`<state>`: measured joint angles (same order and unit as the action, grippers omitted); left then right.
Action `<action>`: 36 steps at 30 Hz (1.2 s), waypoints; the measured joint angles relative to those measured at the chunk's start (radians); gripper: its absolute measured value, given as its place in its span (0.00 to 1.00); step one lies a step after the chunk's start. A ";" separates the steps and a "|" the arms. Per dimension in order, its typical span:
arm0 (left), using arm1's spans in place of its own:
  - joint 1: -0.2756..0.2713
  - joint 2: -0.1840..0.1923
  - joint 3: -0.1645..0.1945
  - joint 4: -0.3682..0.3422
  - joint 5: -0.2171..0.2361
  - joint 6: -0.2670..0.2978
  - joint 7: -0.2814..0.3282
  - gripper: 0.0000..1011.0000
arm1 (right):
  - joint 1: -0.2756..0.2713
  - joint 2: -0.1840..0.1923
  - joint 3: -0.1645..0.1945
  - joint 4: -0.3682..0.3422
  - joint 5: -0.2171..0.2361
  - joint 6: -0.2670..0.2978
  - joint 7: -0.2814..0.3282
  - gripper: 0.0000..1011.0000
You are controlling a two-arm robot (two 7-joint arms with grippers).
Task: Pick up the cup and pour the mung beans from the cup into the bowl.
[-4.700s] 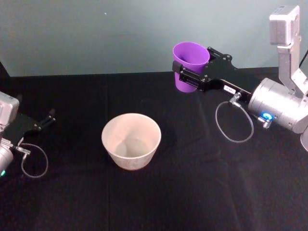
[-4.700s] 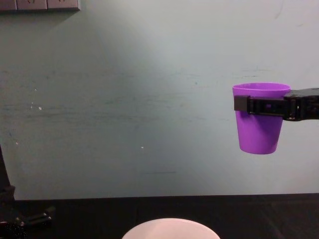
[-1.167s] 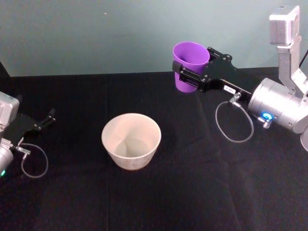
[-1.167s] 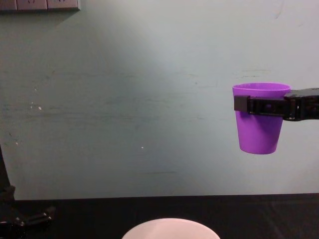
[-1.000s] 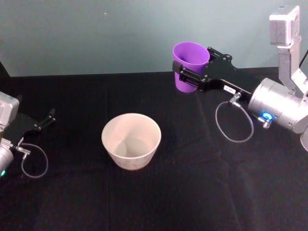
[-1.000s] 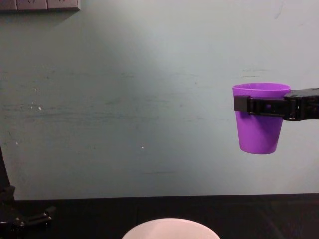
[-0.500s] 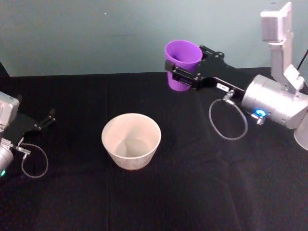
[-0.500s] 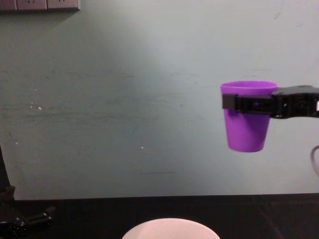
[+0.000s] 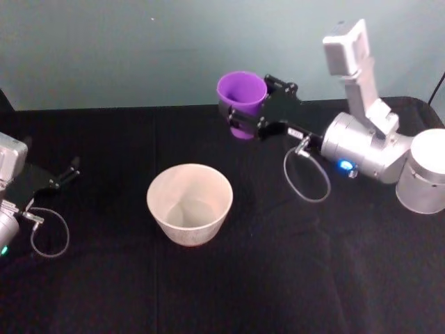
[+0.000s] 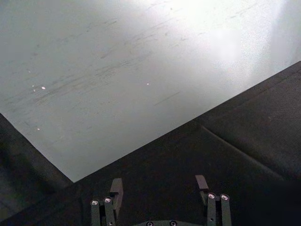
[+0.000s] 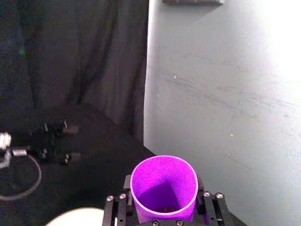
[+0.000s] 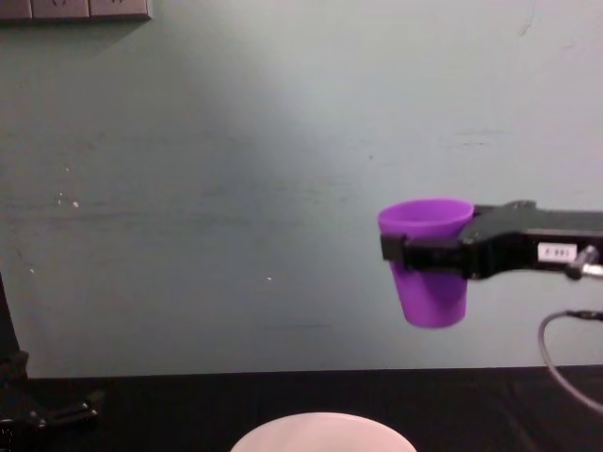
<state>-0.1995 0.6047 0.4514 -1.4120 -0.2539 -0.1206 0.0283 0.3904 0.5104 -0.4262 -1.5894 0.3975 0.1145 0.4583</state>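
The right gripper [image 9: 242, 118] holds the small bright purple plastic cup [image 9: 242, 94] upright in the air, its black fingers pressed to either side of the cup just under the rolled rim. The cup hangs behind and to the right of the wide, pale pinkish-white round bowl [image 9: 189, 229], high above it and not yet over its mouth. A few dark specks [image 11: 164, 209], likely the mung beans, lie at the cup's bottom. The main risk is tipping too soon or from too high: beans would then bounce off the bowl's rim or scatter across the black cloth-covered table [image 9: 278, 278]. A tapered cup held only at its sides could also slip as the wrist rolls. Room to move is generous, with bare cloth all around the bowl and the pale teal wall [image 12: 236, 188] well behind. The left gripper [image 9: 69, 170] rests parked at the table's left edge, its fingers spread and empty.
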 joint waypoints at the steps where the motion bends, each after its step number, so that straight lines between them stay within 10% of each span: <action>1: 0.000 0.000 0.000 0.000 0.000 0.000 0.000 0.99 | 0.002 0.000 -0.013 0.005 -0.029 -0.007 -0.006 0.72; 24: 0.000 0.000 0.000 0.000 0.000 0.000 0.000 0.99 | 0.054 0.117 -0.233 -0.096 -0.671 0.030 -0.130 0.72; 36: 0.000 0.000 0.000 0.000 0.000 0.000 0.000 0.99 | 0.075 0.119 -0.298 -0.115 -0.875 0.039 -0.158 0.72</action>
<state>-0.1995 0.6047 0.4514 -1.4120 -0.2539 -0.1206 0.0283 0.4649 0.6296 -0.7247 -1.7041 -0.4780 0.1539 0.3002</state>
